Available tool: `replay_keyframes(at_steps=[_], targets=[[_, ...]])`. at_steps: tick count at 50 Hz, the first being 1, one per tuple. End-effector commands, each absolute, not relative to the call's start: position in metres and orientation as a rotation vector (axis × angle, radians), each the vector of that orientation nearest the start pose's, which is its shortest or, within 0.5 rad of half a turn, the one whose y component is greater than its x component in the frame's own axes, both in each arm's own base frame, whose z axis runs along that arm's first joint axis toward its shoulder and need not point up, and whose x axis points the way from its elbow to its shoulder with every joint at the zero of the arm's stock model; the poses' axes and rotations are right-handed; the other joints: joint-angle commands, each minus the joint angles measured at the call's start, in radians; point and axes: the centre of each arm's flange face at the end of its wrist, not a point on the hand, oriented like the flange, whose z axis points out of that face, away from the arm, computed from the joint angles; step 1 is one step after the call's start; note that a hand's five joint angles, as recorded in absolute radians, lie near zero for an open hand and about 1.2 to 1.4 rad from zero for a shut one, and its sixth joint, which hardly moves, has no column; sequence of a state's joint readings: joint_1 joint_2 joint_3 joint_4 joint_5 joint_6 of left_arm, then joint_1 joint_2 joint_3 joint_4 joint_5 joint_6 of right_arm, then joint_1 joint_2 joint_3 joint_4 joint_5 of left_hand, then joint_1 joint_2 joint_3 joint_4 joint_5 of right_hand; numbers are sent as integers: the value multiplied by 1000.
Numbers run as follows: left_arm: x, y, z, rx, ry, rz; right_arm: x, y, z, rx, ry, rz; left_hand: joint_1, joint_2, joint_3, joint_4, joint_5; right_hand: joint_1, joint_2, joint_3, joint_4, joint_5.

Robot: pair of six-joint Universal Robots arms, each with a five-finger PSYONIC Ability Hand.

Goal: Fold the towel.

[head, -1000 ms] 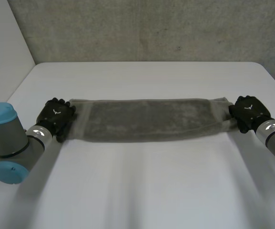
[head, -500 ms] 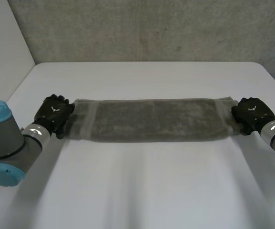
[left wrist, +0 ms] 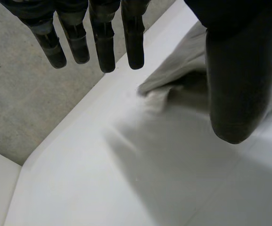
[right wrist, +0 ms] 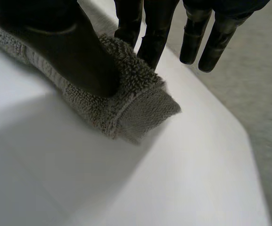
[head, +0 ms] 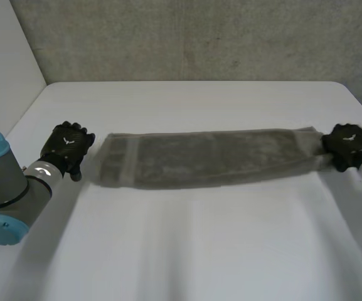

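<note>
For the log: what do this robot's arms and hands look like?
Both the left hand and right hand are black, with a small white mark on the back and slim rod-like fingers. Silver-grey wrist cuffs follow. The left arm is a thick grey cylinder with light-blue caps.

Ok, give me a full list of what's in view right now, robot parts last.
towel: one, grey, folded into a long strip across the middle of the table.
table: one, white, under the towel.
wall: one, grey concrete, behind the table.
side wall: one, white, to the table's left.
left robot hand: one, black, open, just off the towel's left end, not touching it.
right robot hand: one, black, pinching the towel's right end.
</note>
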State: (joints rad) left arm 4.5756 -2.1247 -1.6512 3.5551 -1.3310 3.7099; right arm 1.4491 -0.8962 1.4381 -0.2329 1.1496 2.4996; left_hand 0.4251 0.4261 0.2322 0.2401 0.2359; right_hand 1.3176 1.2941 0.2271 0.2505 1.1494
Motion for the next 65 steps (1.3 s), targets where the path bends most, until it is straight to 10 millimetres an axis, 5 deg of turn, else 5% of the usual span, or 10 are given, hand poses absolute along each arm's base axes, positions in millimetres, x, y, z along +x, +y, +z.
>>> replay_keyframes(at_steps=[1,9,17,24,29,31,34,46,57,65], targets=[[-199,-343,140,1006,2135,-1941,61,-426,176,-1004,2386,-2151,-41,-42,-58,-66,-27,79,102,-53,-76,72],[-198,-345,156,908,2173,-2027,69,-436,238,-1061,2246,-2332,-141,-142,-58,-66,-126,79,102,-53,-76,72],[-202,-343,179,874,2141,-2108,215,-390,270,-1261,1807,-2288,-203,-204,-58,-66,-188,79,102,-53,-76,72],[-210,-341,197,846,2123,-2192,361,-302,225,-1452,1523,-2029,-214,-216,-58,-66,-200,79,102,-53,-76,72],[-218,-337,199,850,2142,-2221,404,-268,173,-1545,1500,-1877,-212,-213,-58,-66,-197,79,102,-53,-76,72],[-220,-336,199,854,2148,-2228,410,-262,158,-1574,1515,-1851,-212,-213,-58,-66,-197,71,94,-53,-76,65],[-227,-334,200,868,2149,-2248,410,-261,146,-1617,1557,-1861,-212,-213,-58,-66,-197,-1143,-1120,-53,-76,-1149],[-277,-319,215,919,2217,-2431,338,-281,216,-1290,1798,-1972,-191,-192,-58,-66,-176,-1143,-1120,-53,-76,-1149],[-343,-278,208,1089,2406,-2501,251,-286,178,-1093,2156,-1783,-185,-186,-58,-66,-171,-1143,-1120,-53,-76,-1149],[-379,-251,169,1268,2516,-2409,234,-284,152,-1067,2191,-1715,-182,-183,-58,-66,-168,-1143,-1120,-53,-76,-1149]])
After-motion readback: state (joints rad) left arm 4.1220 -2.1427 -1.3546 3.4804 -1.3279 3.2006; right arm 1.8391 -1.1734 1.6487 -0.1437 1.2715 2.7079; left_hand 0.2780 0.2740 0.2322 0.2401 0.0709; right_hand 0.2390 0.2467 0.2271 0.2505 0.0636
